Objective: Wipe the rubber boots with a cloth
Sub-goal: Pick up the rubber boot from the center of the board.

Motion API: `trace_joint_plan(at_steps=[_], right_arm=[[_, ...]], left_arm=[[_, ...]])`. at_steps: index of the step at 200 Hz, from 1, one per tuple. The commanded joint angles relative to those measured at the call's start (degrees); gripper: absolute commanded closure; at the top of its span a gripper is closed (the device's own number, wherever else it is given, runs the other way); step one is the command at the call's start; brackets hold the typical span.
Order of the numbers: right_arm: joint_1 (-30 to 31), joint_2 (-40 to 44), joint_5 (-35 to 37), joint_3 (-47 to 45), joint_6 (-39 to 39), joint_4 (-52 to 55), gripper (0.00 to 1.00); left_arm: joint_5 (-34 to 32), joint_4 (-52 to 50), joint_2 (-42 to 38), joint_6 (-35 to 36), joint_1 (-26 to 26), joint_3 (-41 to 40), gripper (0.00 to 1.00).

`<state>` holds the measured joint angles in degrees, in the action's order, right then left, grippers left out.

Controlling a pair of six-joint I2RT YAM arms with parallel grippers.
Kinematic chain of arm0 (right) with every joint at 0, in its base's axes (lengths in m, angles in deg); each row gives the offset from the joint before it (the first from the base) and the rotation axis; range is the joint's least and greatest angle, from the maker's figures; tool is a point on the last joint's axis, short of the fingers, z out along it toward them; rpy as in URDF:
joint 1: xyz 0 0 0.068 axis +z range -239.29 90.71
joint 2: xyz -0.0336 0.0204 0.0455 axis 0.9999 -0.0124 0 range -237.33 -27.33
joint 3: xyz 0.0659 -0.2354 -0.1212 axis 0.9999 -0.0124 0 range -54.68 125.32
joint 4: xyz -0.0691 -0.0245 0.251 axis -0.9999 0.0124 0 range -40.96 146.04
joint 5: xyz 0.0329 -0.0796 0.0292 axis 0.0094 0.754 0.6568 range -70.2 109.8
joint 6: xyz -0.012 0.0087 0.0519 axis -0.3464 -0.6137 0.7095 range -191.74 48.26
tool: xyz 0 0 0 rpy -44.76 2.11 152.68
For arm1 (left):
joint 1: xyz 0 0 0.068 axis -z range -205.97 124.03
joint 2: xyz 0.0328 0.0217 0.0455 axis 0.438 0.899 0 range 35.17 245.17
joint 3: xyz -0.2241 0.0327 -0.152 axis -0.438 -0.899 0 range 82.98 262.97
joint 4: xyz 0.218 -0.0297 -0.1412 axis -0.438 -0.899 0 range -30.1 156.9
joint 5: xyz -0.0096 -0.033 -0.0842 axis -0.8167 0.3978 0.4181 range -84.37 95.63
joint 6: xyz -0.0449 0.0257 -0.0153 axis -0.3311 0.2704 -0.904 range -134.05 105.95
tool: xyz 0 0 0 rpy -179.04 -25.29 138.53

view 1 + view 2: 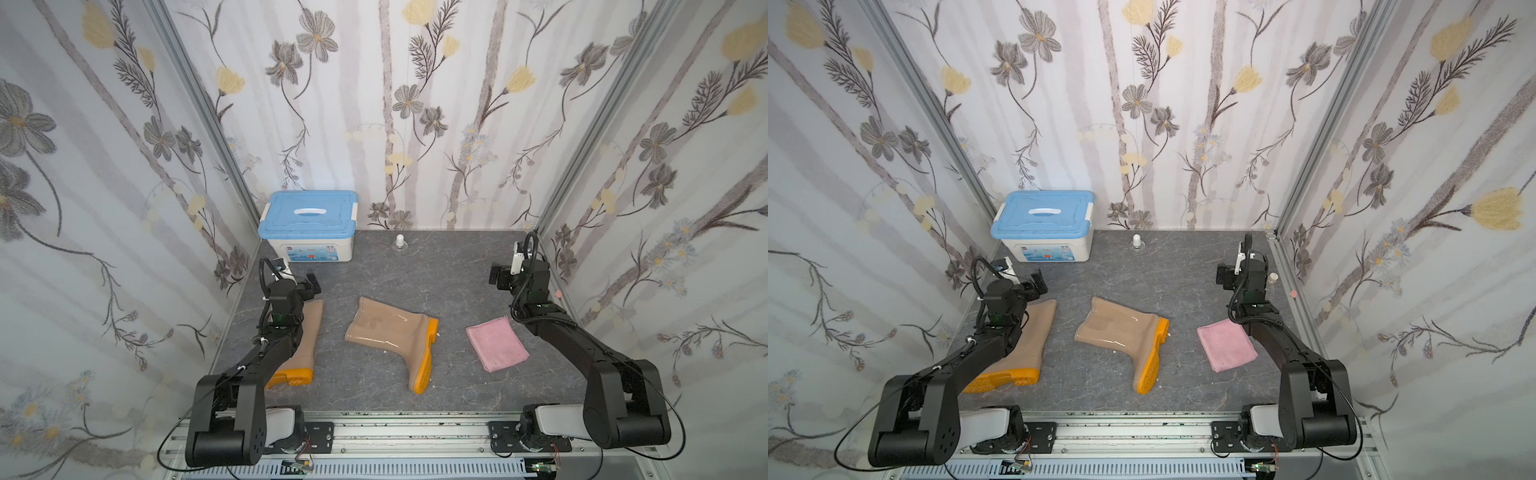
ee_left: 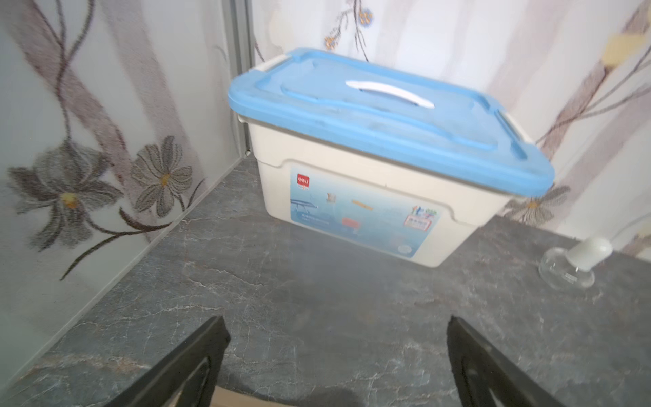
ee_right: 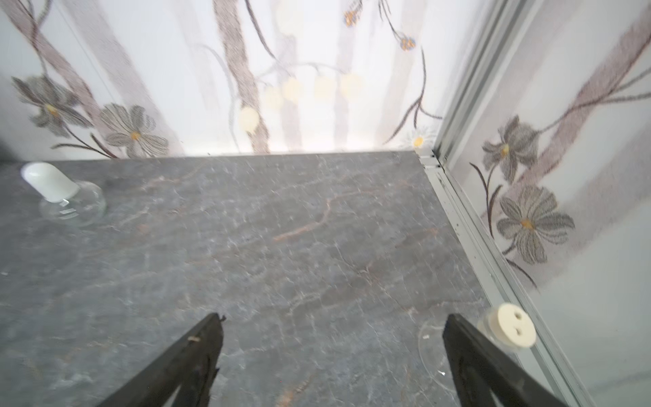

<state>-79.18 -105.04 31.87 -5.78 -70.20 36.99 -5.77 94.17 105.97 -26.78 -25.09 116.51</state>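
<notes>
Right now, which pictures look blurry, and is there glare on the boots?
Both top views are sharp, with glare streaks on the shaft of the middle boot. The left wrist view is soft, the storage box label unreadable. The right wrist view is soft too, its back wall washed out.

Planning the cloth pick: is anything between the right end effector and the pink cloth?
Nothing visible does. The folded pink square cloth lies flat on bare grey marbled tabletop, nearer the robot's base than the open right end effector.
</notes>
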Motion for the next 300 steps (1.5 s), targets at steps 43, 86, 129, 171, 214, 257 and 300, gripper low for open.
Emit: trace_joint_plan(at_steps=[43, 86, 129, 171, 214, 257, 300], right_arm=[[31.11, -11.03, 9.12, 21.18, -3.61, 35.60, 0.01], [44.77, -16.62, 5.32, 22.86, 2.96, 38.80, 0.01], [53.06, -18.94, 7.87, 24.69, 3.86, 44.90, 0.05], [50.92, -15.95, 10.54, 26.00, 32.46, 63.67, 0.01], [51.55, -14.31, 5.17, 20.31, 46.76, 59.70, 0.01], [53.22, -15.71, 1.70, 22.48, 47.58, 62.14, 0.02], [63.07, -15.37, 8.84, 24.00, 45.30, 68.18, 0.02]], left_arm=[[-5.36, -47.68, -6.46, -27.65, 1.93, 18.74, 0.00], [-4.43, -60.29, -11.19, -35.30, 2.12, 23.66, 0.00], [-4.50, -66.89, -18.88, -37.64, 2.11, 23.46, 0.00], [-0.47, -62.17, -24.57, -33.10, 2.12, 18.27, 0.00], [3.41, -58.19, -23.02, -32.05, 2.19, 15.89, 0.00], [4.15, -57.25, -22.79, -30.35, 2.24, 14.79, 0.00], [4.71, -56.28, -23.27, -29.99, 2.19, 13.25, 0.00]])
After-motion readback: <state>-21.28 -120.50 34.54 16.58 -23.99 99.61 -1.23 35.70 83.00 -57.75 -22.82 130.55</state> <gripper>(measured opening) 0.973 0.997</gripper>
